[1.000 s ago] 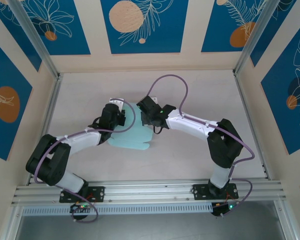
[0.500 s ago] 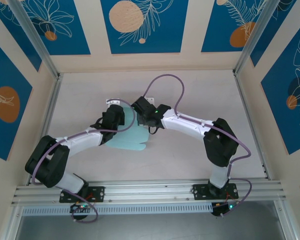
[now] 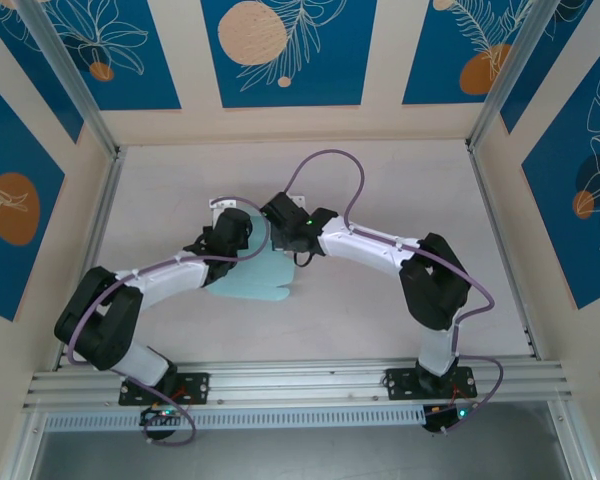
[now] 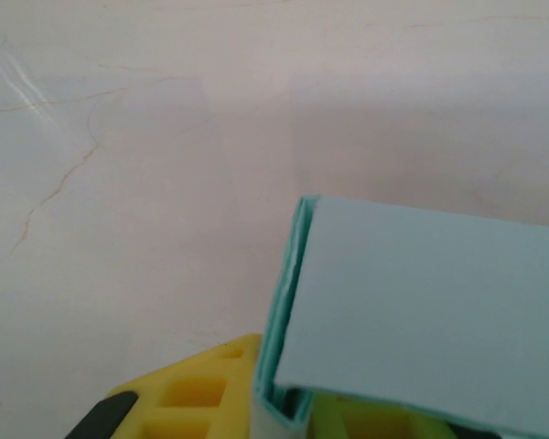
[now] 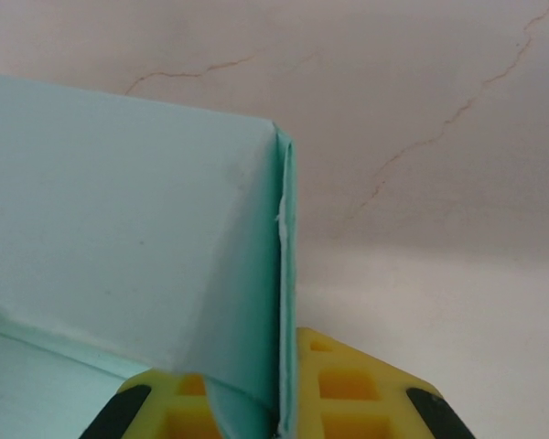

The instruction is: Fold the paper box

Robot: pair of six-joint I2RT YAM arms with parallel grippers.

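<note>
- The box (image 3: 252, 280), a sheet of thin mint card, was seen near the middle of the table (image 3: 400, 190), partly folded, with a lobed edge spread flat towards the arms' bases.
- The left gripper (image 4: 276, 410) was pinched on a raised wall at the box's left side, with yellow fingers (image 4: 197, 398) seen on either side of the card.
- The right gripper (image 5: 279, 407) was pressed nearly together on a doubled card edge at the box's right side.
- From above, both grippers were seen close together over the far part of the box. Whether they touched could not be told.
- It was judged that the card could be creased or torn if the grippers were pulled apart or twisted against each other, since one thin sheet was held by both.
- It was judged that the narrow strip caught by the right gripper could slip out, letting the fold spring open.
- A knock between the two wrists was thought possible, given how near they stood.
- From above, the raised part of the box was covered by the wrists, so which panels stood up could not be made out.
- In both wrist views the card was cut off at the frame edges, the fingers were cropped at the bottom, and the inside of the fold was hidden.
</note>
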